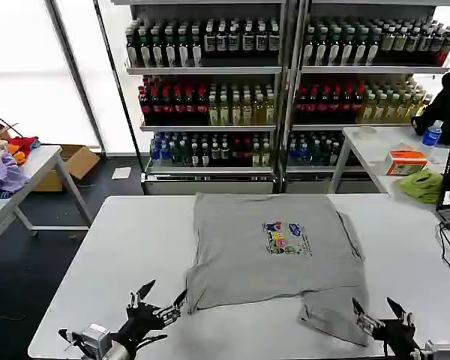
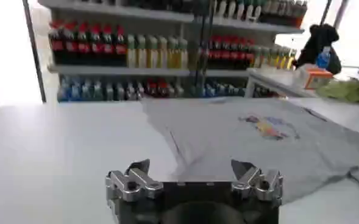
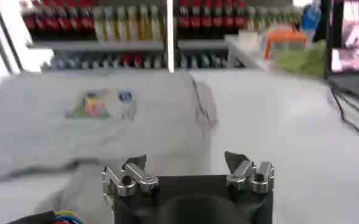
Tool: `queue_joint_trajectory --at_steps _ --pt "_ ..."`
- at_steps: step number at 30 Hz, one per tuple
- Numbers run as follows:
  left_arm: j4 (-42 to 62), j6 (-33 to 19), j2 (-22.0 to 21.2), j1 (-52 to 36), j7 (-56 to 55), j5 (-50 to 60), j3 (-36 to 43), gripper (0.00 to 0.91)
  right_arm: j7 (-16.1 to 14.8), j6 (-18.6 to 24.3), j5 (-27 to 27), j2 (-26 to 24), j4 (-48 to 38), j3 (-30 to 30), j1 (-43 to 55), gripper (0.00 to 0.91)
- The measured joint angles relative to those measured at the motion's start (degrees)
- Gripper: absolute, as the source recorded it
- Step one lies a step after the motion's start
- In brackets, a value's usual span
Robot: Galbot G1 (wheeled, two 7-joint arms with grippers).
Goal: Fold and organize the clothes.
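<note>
The left gripper [image 1: 160,296] hovers over the worktop [image 1: 97,262] near edge, jaws spread, just beside the shirt [image 1: 274,259] hem. The right gripper [image 1: 381,313] sits at the shirt's near right corner, jaws spread, holding nothing. The right wrist view shows cloth beneath that gripper [image 3: 185,164]. The shirt lies flat mid-worktop, chest print [image 1: 285,238] upward.

Daylight floods in from the blown-out window [image 1: 30,75] on my left, washing my tabletop [image 1: 120,247] pale and nearly shadowless. My head view is crisp. My right wrist view is soft, perhaps motion-blurred, and the shelves [image 3: 106,24] behind smear.
</note>
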Motion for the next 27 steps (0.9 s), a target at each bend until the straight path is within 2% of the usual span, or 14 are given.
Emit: queue_joint_trajectory --at_steps 12,13,14,15,16,17,18,19,20,21,23,27 --pt "4.5 3.8 0.6 -5.7 -5.0 -3.4 8.0 0.907 2.1 -2.4 0.4 0.8 -0.1 -2.6 -0.1 0.907" --pt "5.0 4.0 0.5 -6.3 -5.4 -3.6 8.6 0.907 2.1 -2.3 0.4 0.9 -0.2 -2.8 0.0 0.867" --pt "5.5 4.1 0.3 -6.8 -5.8 -3.8 9.0 0.907 2.2 -2.3 0.4 1.0 -0.3 -3.0 0.1 0.695" --pt "5.9 4.3 0.1 -7.3 -6.1 -4.0 9.5 0.907 2.2 -2.4 0.3 1.2 -0.3 -3.2 0.2 0.584" --pt "6.4 4.4 0.0 -7.9 -6.5 -4.2 9.9 0.907 2.3 -2.4 0.2 1.3 -0.3 -3.4 0.2 0.161" --pt "6.9 4.5 -0.2 -8.5 -6.8 -4.4 10.3 0.907 2.4 -2.5 0.1 1.4 -0.2 -3.7 0.2 0.05" --pt "7.3 4.6 -0.5 -9.0 -7.0 -4.5 10.6 0.907 2.5 -2.5 -0.1 1.5 -0.2 -3.9 0.2 0.0" --pt "7.8 4.7 -0.7 -9.6 -7.1 -4.6 10.8 0.907 2.6 -2.6 -0.3 1.5 -0.2 -4.1 0.2 0.0" --pt "8.2 4.8 -0.9 -10.1 -7.2 -4.8 10.9 0.564 2.6 -2.6 -0.4 1.5 -0.2 -4.2 0.2 0.0" --pt "8.6 4.8 -1.1 -10.6 -7.4 -4.9 10.9 0.484 2.7 -2.6 -0.5 1.5 -0.3 -4.3 0.1 0.0" --pt "9.3 5.0 -1.2 -11.4 -7.5 -5.3 11.0 0.222 2.7 -2.7 -0.6 1.4 -0.4 -4.4 0.0 0.0" --pt "10.0 5.2 -1.1 -12.2 -7.7 -5.7 11.4 0.05 2.9 -2.8 -0.6 1.4 -0.3 -4.6 -0.2 0.0"
